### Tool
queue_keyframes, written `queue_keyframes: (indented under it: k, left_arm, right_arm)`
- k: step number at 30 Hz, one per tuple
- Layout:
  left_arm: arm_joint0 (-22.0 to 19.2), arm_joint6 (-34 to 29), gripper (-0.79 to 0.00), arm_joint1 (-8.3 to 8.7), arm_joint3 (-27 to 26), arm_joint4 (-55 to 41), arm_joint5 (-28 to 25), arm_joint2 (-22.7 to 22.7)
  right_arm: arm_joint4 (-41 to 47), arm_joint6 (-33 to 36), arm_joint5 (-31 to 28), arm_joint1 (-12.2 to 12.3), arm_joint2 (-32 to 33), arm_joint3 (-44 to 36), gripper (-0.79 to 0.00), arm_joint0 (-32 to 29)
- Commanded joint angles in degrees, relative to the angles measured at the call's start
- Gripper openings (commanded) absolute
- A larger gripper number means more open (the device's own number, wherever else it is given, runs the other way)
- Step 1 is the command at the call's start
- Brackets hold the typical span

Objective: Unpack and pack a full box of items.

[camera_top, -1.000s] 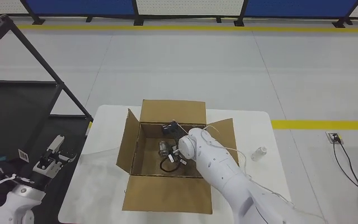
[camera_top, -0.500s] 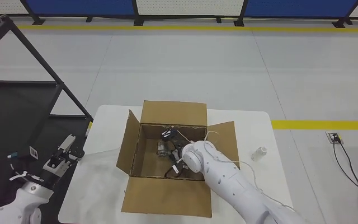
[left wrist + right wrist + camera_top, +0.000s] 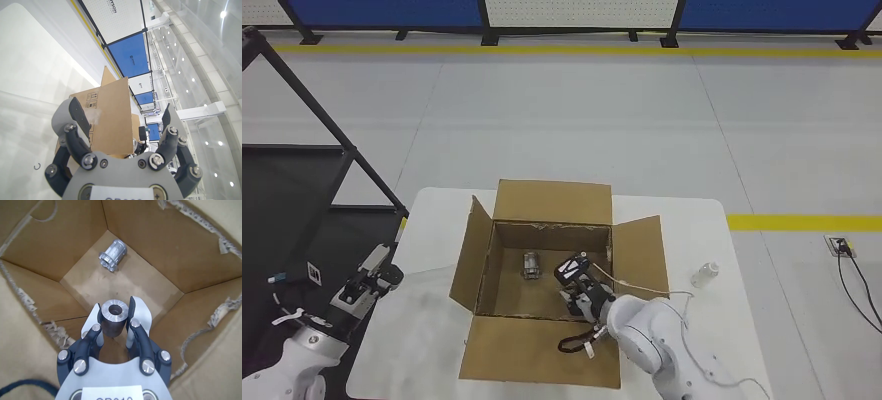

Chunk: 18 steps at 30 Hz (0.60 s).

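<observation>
An open cardboard box [image 3: 550,200] stands in the middle of the white table [image 3: 432,230]. My right gripper [image 3: 115,306] hangs inside the box, above its floor, shut on a dark grey metal cylinder [image 3: 113,323] with a round bore in its end. A silver ribbed hub part [image 3: 112,255] lies on the box floor farther in; from above this hub [image 3: 532,265] sits left of centre. My left gripper [image 3: 121,105] is open with nothing in it, off the table's left edge, facing the box's outer wall [image 3: 111,117]. From above, the left gripper [image 3: 388,264] is well apart from the box.
A small clear bottle [image 3: 704,273] stands on the table right of the box. The four box flaps stand up and outward, with torn edges [image 3: 217,311]. A black cable [image 3: 577,345] loops over the box's front flap beside the right arm.
The right arm has pulled back from the box's middle toward its front wall, with the cylinder in its gripper. The left arm has moved closer to the table's left edge.
</observation>
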Motion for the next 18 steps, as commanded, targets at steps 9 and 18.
queue_keyframes:
  k: [9,18]
  left_arm:
    - [1.33,1.21,0.0,-0.06,-0.99,0.18,-0.22,0.22]
    - [1.33,1.21,0.0,-0.06,-0.99,0.18,-0.22,0.22]
  right_arm:
    - [-3.47,-9.25,0.64,0.58,2.35,-1.67,-0.785,-3.96]
    - [-3.32,-9.67,0.78,0.57,2.38,-1.45,-0.785,-4.24]
